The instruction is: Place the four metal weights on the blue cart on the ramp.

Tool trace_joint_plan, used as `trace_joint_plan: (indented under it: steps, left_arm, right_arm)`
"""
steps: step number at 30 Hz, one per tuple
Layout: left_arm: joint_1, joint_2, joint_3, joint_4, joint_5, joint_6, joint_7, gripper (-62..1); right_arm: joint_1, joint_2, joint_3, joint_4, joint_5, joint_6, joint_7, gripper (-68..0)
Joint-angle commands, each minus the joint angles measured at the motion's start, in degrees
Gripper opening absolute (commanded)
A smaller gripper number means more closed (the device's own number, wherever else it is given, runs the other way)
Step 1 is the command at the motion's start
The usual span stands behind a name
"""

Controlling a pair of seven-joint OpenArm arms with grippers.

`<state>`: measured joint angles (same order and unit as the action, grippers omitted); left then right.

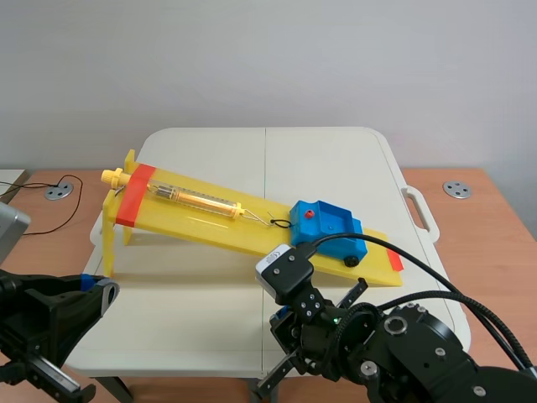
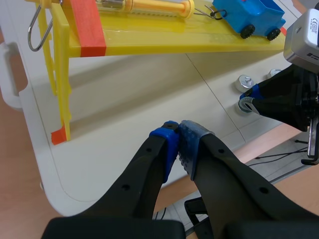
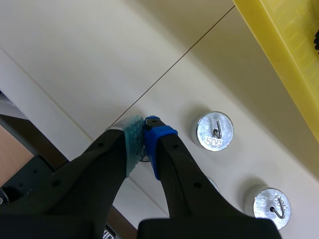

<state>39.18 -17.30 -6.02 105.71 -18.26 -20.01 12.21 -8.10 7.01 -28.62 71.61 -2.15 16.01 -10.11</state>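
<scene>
— Which step is this?

— The first one, I think. The blue cart (image 1: pixel 327 225) sits at the low end of the yellow ramp (image 1: pixel 210 228). It looks empty, with no weight in it yet.

— Where are the weights?

— On the white table (image 1: pixel 336 151), just in front of the ramp's low end. The right gripper (image 3: pixel 144 127) is down on one weight (image 2: pixel 243 105). Its fingers are squeezed almost together, and they seem to pinch the little hook on top. A second weight (image 3: pixel 215 130) and a third weight (image 3: pixel 271 202) lie closer to the ramp. I cannot spot the fourth one for sure.

— And the other arm?

— The left gripper (image 2: pixel 178 130) hangs in front of the ramp's high end, well apart from it. Its fingers are pressed together with nothing in them.

— What comes next?

— I think the right gripper has to lift its weight straight up. Then it carries it over the ramp's edge and sets it softly in the cart. A bump could make the cart roll.
</scene>
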Motion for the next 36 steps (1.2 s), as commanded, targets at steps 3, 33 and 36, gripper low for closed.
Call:
trace_joint_plan:
  steps: [3, 33, 36]
  left_arm:
    - [-1.0, 0.3, -0.7, 3.7, -3.2, -1.2, -5.1, -58.2]
    - [-1.9, 0.3, -0.7, 3.7, -3.2, -1.2, -4.7, -58.2]
    - [-2.1, 0.3, -0.7, 3.7, -3.2, -1.2, -4.7, -58.2]
  right_arm:
    - [3.7, 1.2, -0.2, 4.1, 4.2, -1.0, 3.1, -66.9]
    - [-7.4, 0.4, 34.6, 33.2, 41.6, 5.0, -7.0, -66.9]
    - [-3.9, -1.4, 34.6, 29.7, 41.6, 5.0, -7.2, -66.9]
